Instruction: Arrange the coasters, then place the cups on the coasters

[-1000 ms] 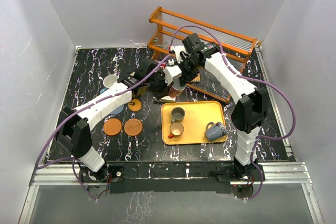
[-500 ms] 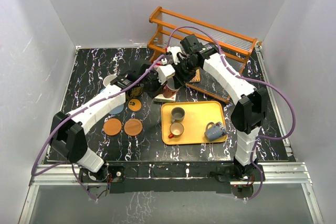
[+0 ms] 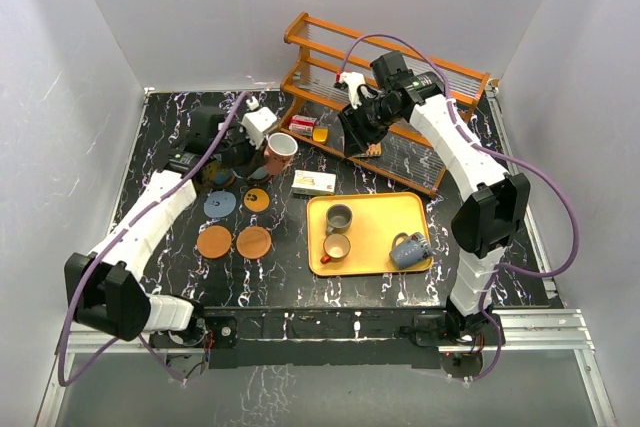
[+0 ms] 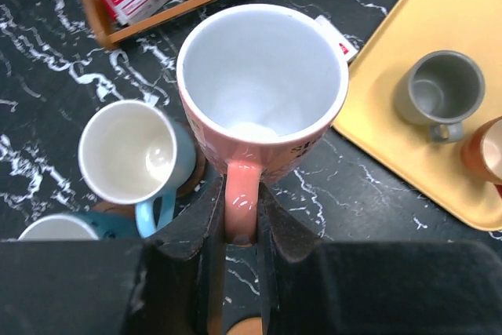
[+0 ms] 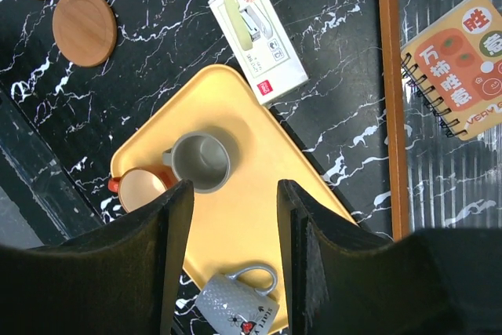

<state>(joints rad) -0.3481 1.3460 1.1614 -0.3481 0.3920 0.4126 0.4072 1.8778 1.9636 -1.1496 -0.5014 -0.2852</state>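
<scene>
Coasters, mugs, a tray, a box and a rack on a black, white-veined tabletop (image 3: 300,293) between plain white walls (image 3: 200,17).

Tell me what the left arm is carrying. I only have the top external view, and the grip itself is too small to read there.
Observer: In the left wrist view, the left gripper is shut on the handle of a pink mug, which is held upright.
Operator: Is anything inside it?
Observer: No. The same view looks straight into it, and the white inside is empty.
Operator: And the right gripper?
Observer: In the right wrist view, the right gripper is open and holds nothing. The yellow tray shows through the gap.
</scene>
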